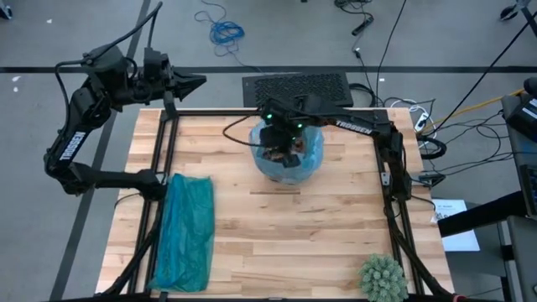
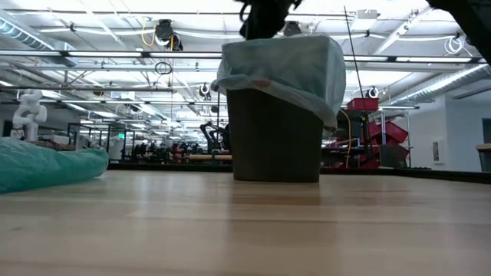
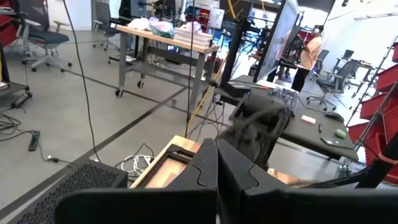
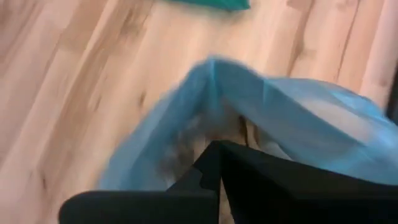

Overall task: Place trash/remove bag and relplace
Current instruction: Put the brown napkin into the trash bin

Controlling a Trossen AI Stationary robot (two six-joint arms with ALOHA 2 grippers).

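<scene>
A small dark bin [image 2: 275,138] stands on the pale wooden worktop [image 1: 336,226] near the middle of its far edge, lined with the thin, translucent, pale sky-blue plastic bag [image 1: 312,153], whose crinkled rim is folded out over the top of the bin and hangs down its sides in the low view. In the high view, brown crumpled paper scraps of trash [image 1: 277,154] show inside the lined bin. The right gripper [image 1: 284,144] hangs directly over the mouth of the bin, its arm reaching in from the worktop's far right edge; its dark fingers [image 4: 214,163] are pressed together with nothing between them, pointing down at the blue liner. The left gripper [image 1: 195,82] waits beyond the far left corner of the worktop, off the wood and above the floor, its fingers [image 3: 208,171] likewise closed and empty. A darker teal-green crumpled plastic bag [image 1: 185,231] lies stretched along the left edge of the worktop, well apart from the bin. A spiky green ball [image 1: 383,277] sits at the near right corner. A black perforated mat [image 1: 298,87] lies on the floor just past the far edge.
</scene>
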